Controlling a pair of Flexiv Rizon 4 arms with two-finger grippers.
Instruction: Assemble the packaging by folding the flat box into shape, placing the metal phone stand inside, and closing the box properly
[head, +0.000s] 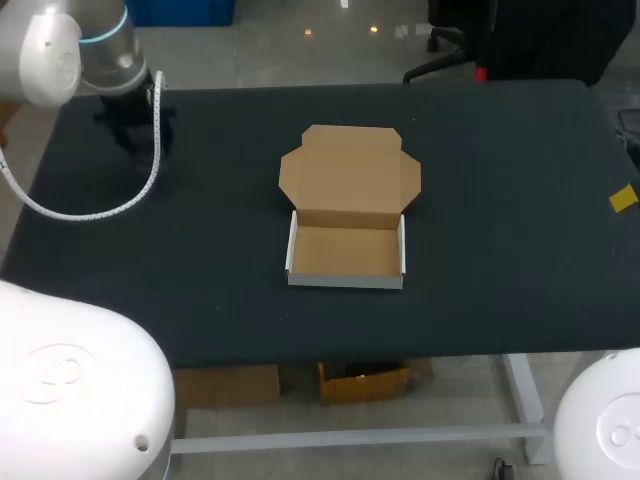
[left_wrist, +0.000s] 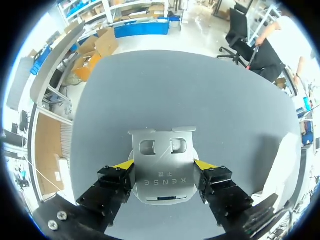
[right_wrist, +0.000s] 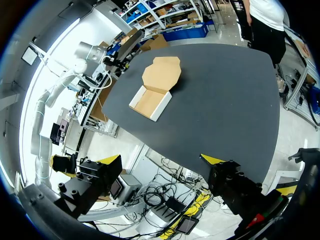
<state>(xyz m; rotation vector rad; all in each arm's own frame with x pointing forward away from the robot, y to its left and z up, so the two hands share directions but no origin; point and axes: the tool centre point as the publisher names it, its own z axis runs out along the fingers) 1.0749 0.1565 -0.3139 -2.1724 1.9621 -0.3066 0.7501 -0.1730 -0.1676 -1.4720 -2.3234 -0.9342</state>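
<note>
The left arm (head: 95, 45) stands over the far left corner of the black table (head: 500, 250), well to the left of the box (head: 345, 252) and farther back than it. A white cable (head: 90, 212) hangs from the arm in a loop and curls toward the table's left edge. The left gripper (left_wrist: 164, 164) is closed on the metal phone stand (left_wrist: 162, 172). Both yellow-tipped fingers (left_wrist: 123, 164) press against the grey plate's opposite side edges, and the end with two rectangular cut-outs points ahead of the fingers. From the head view the stand itself cannot be made out beneath the dark gripper (head: 135, 125). The box sits near the middle of the table, already folded into a shallow tray with white outer walls and a brown inside, and nothing lies in it. Its lid (head: 350, 168) is open and tilted back from the tray's rear edge, with the side flaps out. To the right of the box, out past the table's edge, the right gripper (right_wrist: 160, 160) hangs with its fingers wide apart and nothing between them. The box (right_wrist: 150, 102) lies well ahead of it.
</note>
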